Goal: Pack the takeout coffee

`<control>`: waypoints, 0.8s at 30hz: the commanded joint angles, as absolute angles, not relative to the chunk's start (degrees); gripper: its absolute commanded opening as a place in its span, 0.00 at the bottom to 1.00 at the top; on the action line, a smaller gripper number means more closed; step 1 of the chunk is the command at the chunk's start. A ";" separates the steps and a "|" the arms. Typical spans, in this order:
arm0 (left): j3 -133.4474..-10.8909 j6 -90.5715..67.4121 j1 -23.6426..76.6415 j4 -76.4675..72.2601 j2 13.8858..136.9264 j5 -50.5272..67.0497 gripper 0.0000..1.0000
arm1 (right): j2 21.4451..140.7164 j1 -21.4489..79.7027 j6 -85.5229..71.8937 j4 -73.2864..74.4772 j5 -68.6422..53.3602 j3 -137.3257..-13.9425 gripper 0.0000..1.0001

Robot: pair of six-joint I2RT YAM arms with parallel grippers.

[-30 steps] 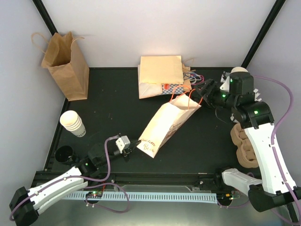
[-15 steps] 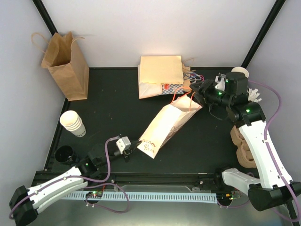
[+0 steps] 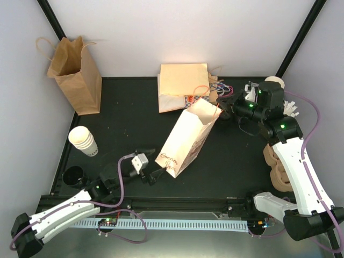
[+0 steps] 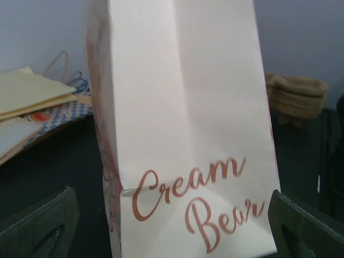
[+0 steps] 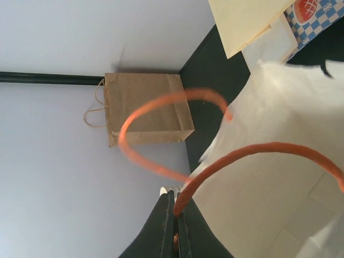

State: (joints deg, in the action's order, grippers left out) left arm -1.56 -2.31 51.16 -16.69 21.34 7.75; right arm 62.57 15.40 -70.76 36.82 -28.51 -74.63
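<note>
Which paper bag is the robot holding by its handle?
The white Cream Bear bag mid-table; the right gripper pinches its orange handle. The brown bag stands alone.

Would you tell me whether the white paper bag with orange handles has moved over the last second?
Yes. The white paper bag has tipped up: its mouth has shifted left, toward the stack of flat cream paper bags, while its base stays put.

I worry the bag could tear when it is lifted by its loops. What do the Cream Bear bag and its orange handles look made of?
The Cream Bear bag looks like matte cream-white paper: it has sharp fold creases, flat printed lettering and no gloss. The orange handles are probably twisted paper cord or thin rope. They look matte and hold smooth round loops, but the texture is too blurred to be sure.
</note>
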 commanded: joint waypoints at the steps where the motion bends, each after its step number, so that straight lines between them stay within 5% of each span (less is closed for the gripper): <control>1: -9.89 -7.99 51.64 -12.03 19.66 2.06 0.99 | 61.40 15.64 -67.22 34.96 -31.18 -74.36 0.01; 9: -24.35 -24.08 51.50 4.45 20.13 -14.04 0.99 | 59.74 15.73 -58.11 33.98 -37.17 -73.02 0.01; 24: -59.83 -25.75 47.29 35.62 36.36 -14.08 0.99 | 70.31 19.51 -49.26 28.23 -45.74 -85.13 0.01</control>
State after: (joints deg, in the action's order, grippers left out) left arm -51.96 -23.24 49.98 23.86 32.69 -14.98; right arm 67.88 19.05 -52.05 33.04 -40.23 -80.95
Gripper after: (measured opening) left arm 0.989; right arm 0.034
